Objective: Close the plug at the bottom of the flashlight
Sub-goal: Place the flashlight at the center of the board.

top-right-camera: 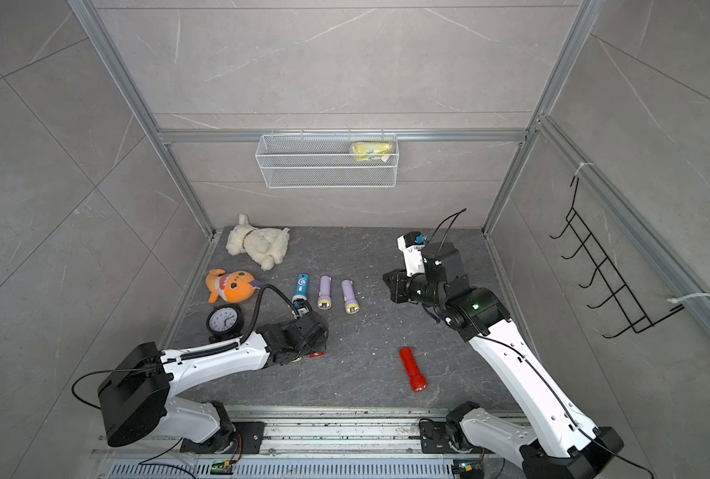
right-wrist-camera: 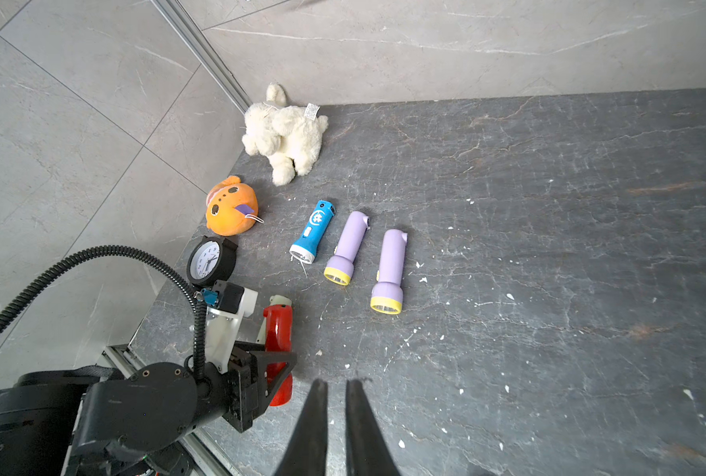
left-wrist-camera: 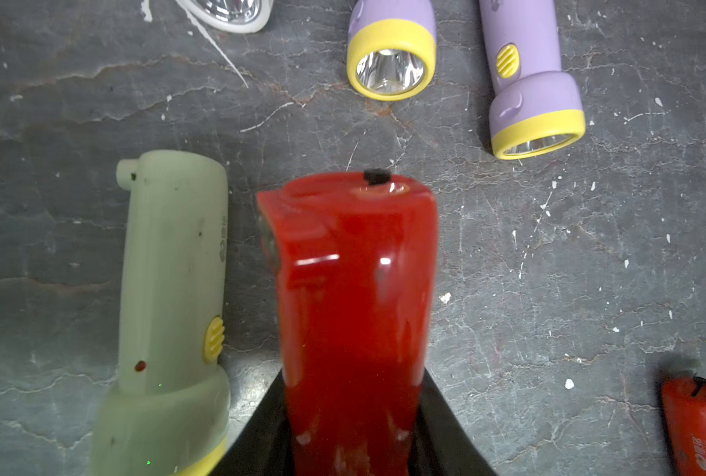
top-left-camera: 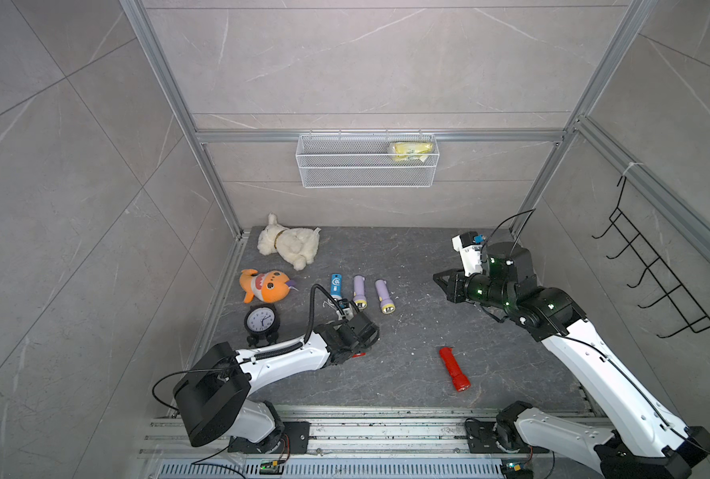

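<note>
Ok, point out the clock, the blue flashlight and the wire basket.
clock (top-left-camera: 261,319), top view, on its white dial.
blue flashlight (right-wrist-camera: 315,230), right wrist view, on the middle of its body.
wire basket (top-right-camera: 328,177), top view, on its front mesh wall.

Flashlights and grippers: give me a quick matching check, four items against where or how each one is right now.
Column 1
1. left gripper
2. right gripper
3. blue flashlight
4. pale green flashlight

Column 2
A. lying right beside a purple flashlight
B. holding nothing
C. shut on a red flashlight
D. lying alongside the held flashlight

Pairs: 1-C, 2-B, 3-A, 4-D
</note>
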Controlling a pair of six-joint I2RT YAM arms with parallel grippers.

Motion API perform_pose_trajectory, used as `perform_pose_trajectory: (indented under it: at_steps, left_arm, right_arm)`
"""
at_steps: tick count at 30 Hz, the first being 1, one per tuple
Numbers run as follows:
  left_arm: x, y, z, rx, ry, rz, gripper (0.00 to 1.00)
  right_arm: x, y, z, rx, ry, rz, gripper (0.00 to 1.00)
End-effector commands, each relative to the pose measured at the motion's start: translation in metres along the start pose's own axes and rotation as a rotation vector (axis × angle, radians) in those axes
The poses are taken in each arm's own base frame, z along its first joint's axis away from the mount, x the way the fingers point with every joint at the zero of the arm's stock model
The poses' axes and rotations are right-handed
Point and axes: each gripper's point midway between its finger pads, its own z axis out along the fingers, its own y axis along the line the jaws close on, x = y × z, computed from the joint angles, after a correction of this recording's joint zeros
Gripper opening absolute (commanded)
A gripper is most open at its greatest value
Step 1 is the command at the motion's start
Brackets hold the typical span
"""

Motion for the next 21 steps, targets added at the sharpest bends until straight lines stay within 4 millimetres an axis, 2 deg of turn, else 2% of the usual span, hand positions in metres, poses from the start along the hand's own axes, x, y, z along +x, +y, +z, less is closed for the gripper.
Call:
perform_pose_trajectory:
  at_steps: [1,7,12,13,14,16,17,18,21]
  left_arm:
    - [0.002,-0.010,-0.003,0.042,0.023,-0.082,0.00]
    - [0.023,-0.022,0.018,0.029,0.142,-0.033,0.00]
    - [0.027,-0.017,0.027,0.004,0.162,-0.030,0.00]
    - [0.025,-0.017,0.026,0.004,0.160,-0.029,0.10]
    - [0.024,-0.015,0.026,-0.003,0.157,-0.030,0.27]
    - [0.023,-0.013,0.024,-0.011,0.161,-0.018,0.43]
    - [0.023,-0.013,0.024,-0.013,0.164,-0.012,0.63]
    - [0.024,-0.011,0.023,-0.015,0.171,-0.009,0.98]
    - [0.024,-0.009,0.021,-0.018,0.177,-0.006,1.00]
  right_arm:
    - [0.014,-0.002,0.003,-0.004,0.040,0.000,0.14]
    - [0.018,-0.003,0.010,-0.011,0.060,0.009,0.13]
    - [0.016,-0.004,0.009,-0.002,0.054,0.004,0.13]
    - [0.016,-0.004,0.010,-0.003,0.057,0.003,0.13]
    - [0.016,-0.004,0.010,-0.001,0.058,0.004,0.13]
    - [0.017,-0.005,0.013,0.001,0.066,0.005,0.13]
    - [0.017,-0.006,0.014,0.003,0.066,0.006,0.13]
    - [0.017,-0.006,0.014,0.005,0.067,0.007,0.13]
    - [0.018,-0.007,0.017,0.008,0.074,0.009,0.13]
